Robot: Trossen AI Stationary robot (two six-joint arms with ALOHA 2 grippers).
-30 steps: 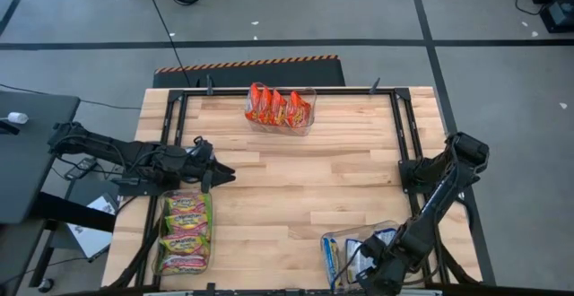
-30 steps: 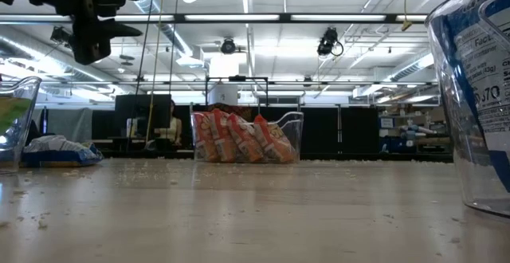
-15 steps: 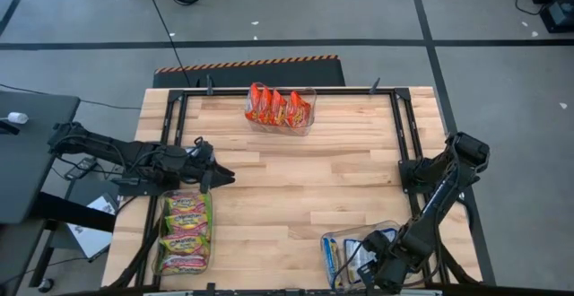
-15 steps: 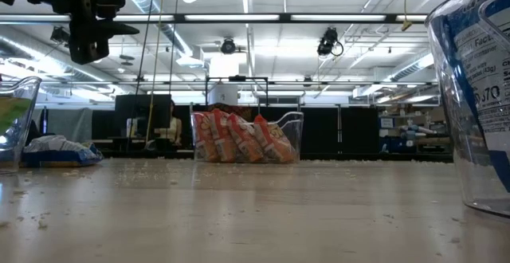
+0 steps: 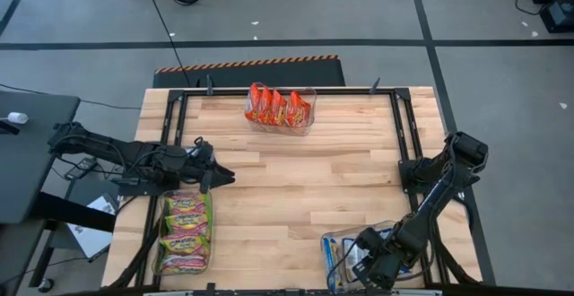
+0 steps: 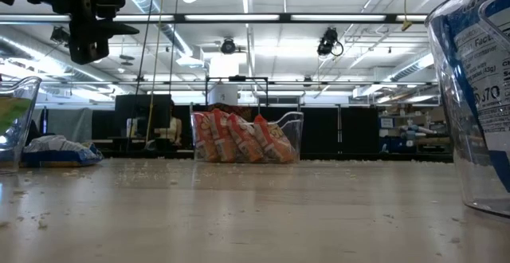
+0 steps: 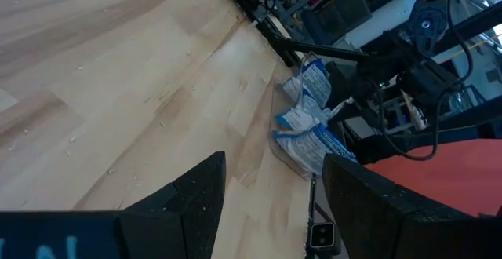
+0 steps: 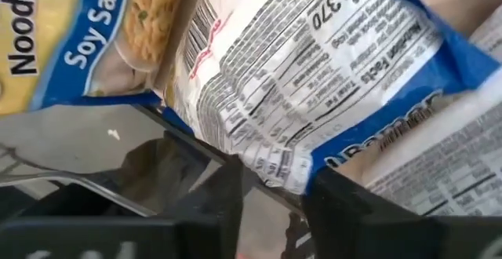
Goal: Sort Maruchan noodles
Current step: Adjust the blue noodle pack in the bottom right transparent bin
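High view: red packets [image 5: 279, 107] at the desk's [image 5: 296, 179] far edge, green packets [image 5: 186, 230] near left, blue packets [image 5: 345, 256] near right under the right gripper [image 5: 375, 262].
Left wrist view: left gripper [image 7: 271, 192] fingers apart, empty.
Right wrist view: right gripper [image 8: 271, 184] fingers part-open astride a blue packet's [image 8: 314, 78] edge; grasp cannot be told.

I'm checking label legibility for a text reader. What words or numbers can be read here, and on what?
"Soy Sau" and "Noodle", cut off: on the yellow-fronted blue packet.
"370": on the back of the blue-white packet; its fine print is too small.
"Fact" and "370": on the packet in the clear bin.
Red packets: print unreadable.
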